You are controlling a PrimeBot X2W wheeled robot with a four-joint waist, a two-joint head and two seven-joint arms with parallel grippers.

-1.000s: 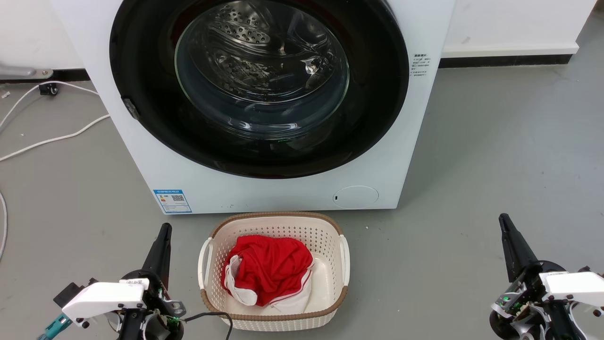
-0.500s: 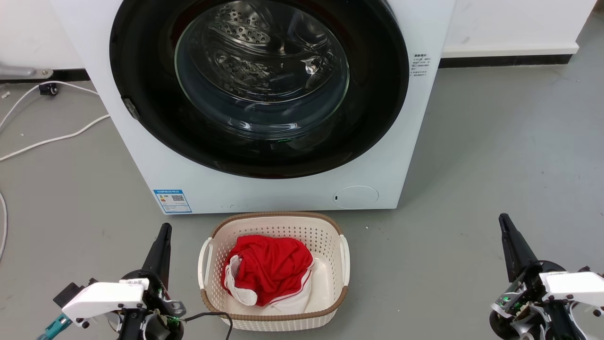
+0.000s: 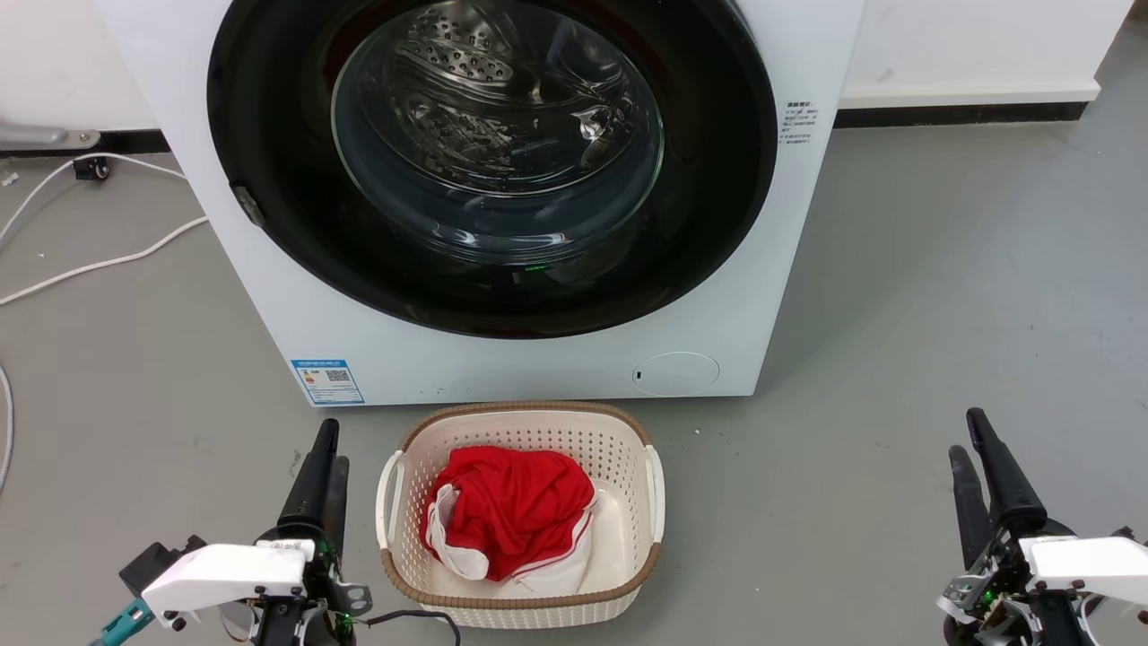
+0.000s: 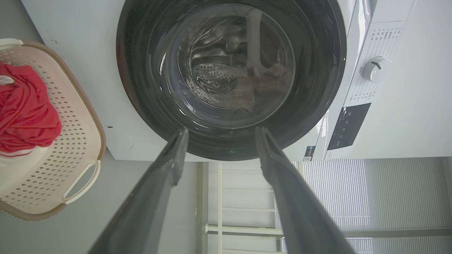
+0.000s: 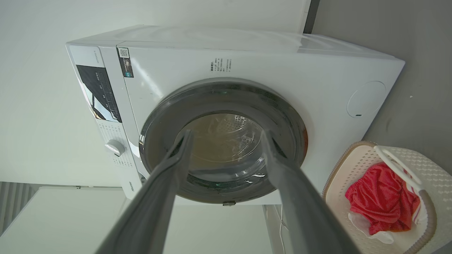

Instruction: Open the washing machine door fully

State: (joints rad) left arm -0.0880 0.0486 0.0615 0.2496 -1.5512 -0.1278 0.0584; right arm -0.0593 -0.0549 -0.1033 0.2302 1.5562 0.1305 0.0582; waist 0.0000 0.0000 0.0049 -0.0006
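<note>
While the round glossy black washing machine door [image 3: 493,161] sits shut, left gripper [image 3: 330,444] and right gripper [image 3: 965,432] hover, jaws apart; a grab may slip off its slick rim.

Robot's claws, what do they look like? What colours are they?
The left claw and the right claw each have two long, dark fingers that narrow to a point. Behind each is a white casing with a tiny green light nearby. The left one also has a black cable and a teal plug.
</note>
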